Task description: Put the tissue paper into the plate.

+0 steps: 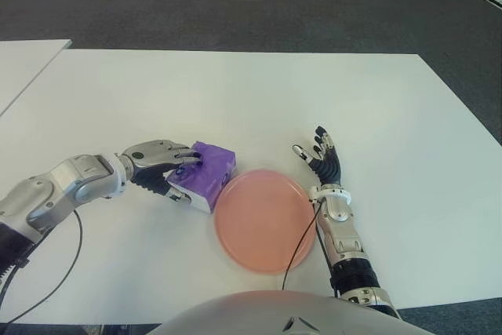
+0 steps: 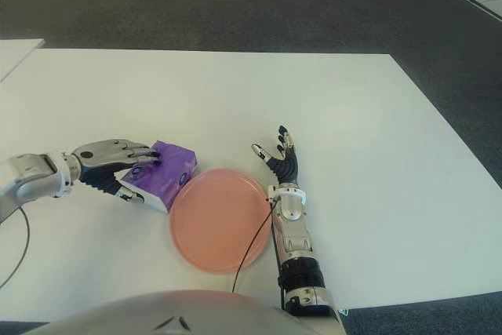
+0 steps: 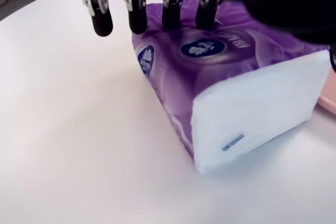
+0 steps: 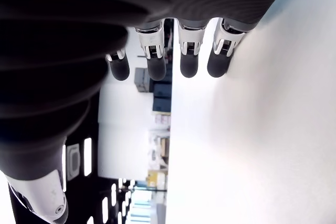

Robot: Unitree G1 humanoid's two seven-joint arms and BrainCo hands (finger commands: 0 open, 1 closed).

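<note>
On the counter [image 1: 235,92], my left robot hand [image 1: 161,164] drapes its fingers over the tissue pack [image 1: 205,172], just left of the plate [image 1: 265,220]; right robot hand [image 1: 321,158] spread, empty, beside the plate's right edge.

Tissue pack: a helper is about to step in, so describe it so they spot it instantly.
On the white table, find the round pink plate. Just off its left rim lies the tissue pack under the left robot hand: purple wrapper, white end, the only boxy item.
</note>
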